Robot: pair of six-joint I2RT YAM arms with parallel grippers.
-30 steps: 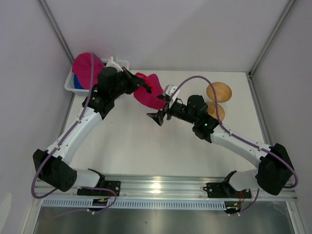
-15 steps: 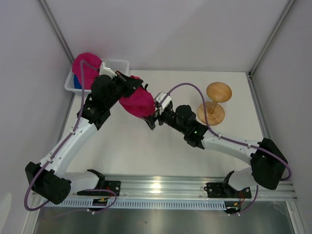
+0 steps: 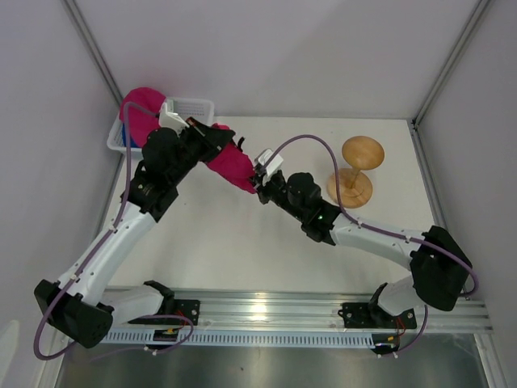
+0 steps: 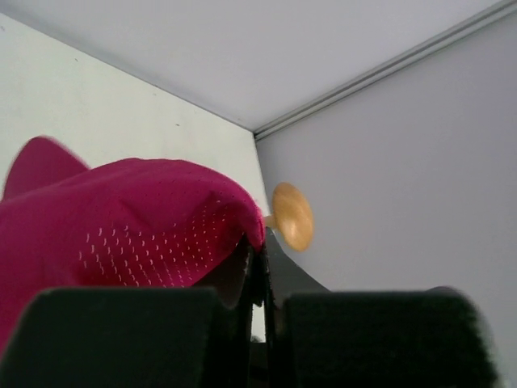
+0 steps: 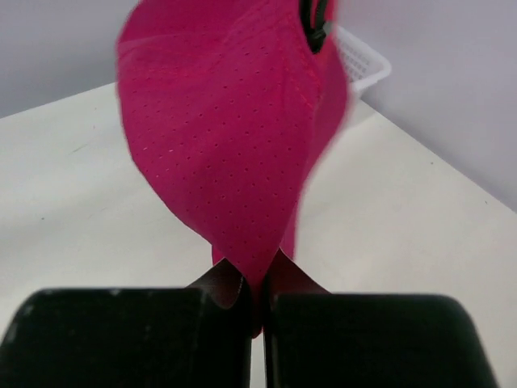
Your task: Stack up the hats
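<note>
Top external view: the right tool (image 3: 260, 186), near the worktop (image 3: 242, 242) centre, is pressed together, pinching the near edge of a magenta hat (image 3: 232, 166). The hat is held off the worktop, toward the far edge, beside the white basket. The left tool (image 3: 220, 144) pinches its far edge. A second magenta hat (image 3: 139, 113) rests over the white basket (image 3: 194, 107) at the far left corner.

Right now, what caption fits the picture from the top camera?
Left fingers and right fingers pinch one pink hat over the table, wooden stand off to the right.
</note>
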